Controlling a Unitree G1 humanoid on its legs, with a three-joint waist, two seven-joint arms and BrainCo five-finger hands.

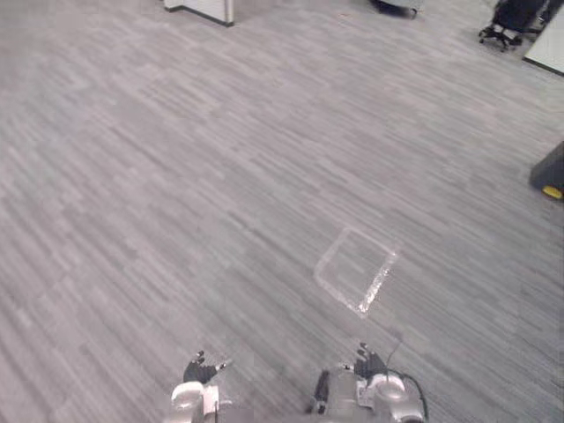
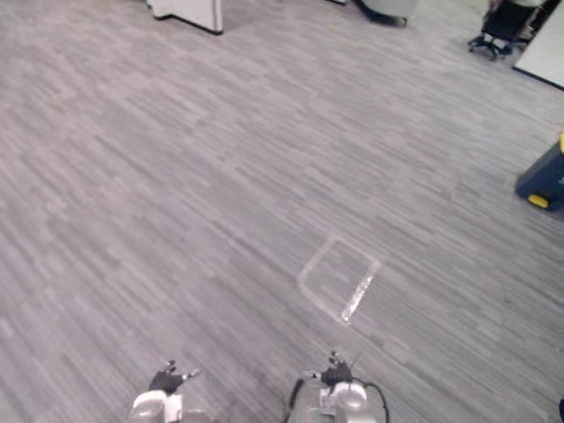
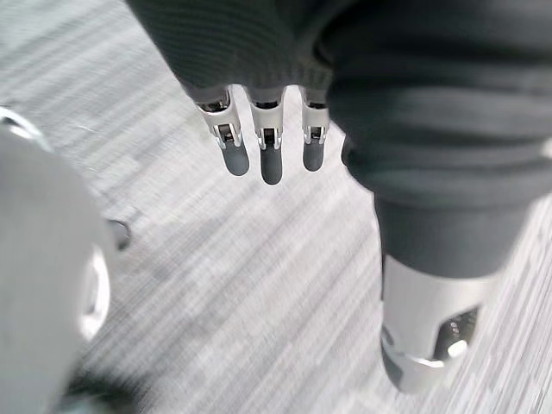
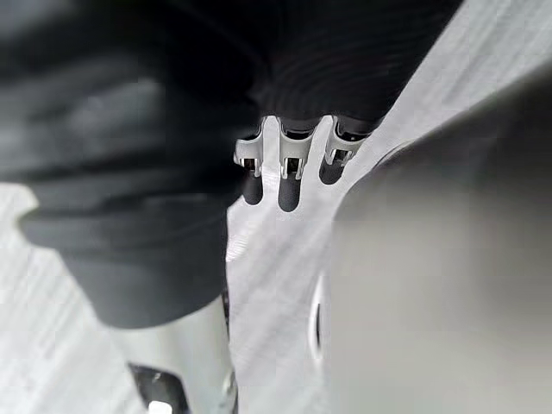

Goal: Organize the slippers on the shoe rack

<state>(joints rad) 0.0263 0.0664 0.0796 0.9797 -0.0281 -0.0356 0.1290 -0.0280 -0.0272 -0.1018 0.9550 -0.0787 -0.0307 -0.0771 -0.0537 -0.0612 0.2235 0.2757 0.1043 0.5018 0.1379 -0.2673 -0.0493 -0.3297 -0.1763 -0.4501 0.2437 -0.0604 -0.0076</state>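
Slippers: position cannot be told. Left hand and right hand, fingers straight, hang over grey striped carpet; a taped square outline lies ahead, office chair at the far right.

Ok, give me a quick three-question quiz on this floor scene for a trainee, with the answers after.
1. True or false: the left hand is curled into a fist.
2. What marks the carpet ahead of the robot? A: tape square; B: red circle; C: puddle.
3. Fill in: the office chair stands far off on the robot's ___ side.
Key: 1 false; 2 A; 3 right.
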